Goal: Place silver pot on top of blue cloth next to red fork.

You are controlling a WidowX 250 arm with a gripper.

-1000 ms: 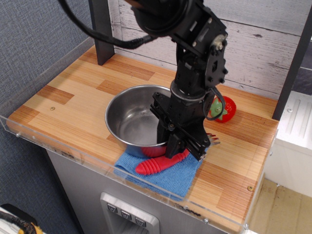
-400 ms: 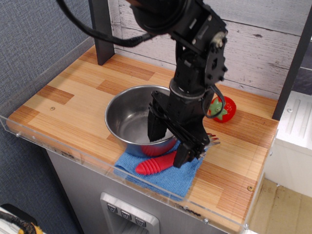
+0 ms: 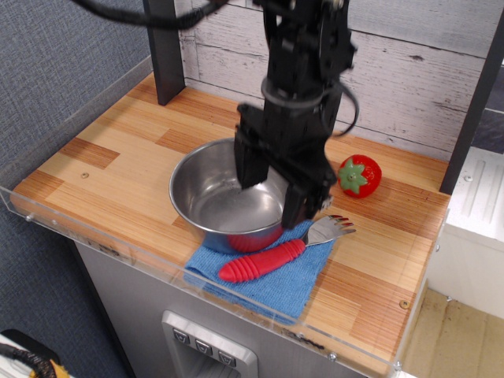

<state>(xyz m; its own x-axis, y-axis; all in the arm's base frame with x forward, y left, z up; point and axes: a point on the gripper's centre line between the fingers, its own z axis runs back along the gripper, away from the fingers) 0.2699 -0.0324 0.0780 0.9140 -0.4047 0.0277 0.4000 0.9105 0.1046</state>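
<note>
The silver pot rests with its front part on the blue cloth and its back part over the wooden table. The red fork lies on the cloth just in front of the pot, its metal tines pointing right. My gripper hangs above the pot's right rim, lifted clear of it. Its two fingers are spread apart and hold nothing.
A red toy strawberry with green leaves sits on the table right of the gripper. A dark post stands at the back left. A clear plastic barrier runs along the front edge. A wooden plank wall is behind.
The gripper has opened off the pot's right rim and risen upward and back. The pot stays on the cloth beside the fork.
</note>
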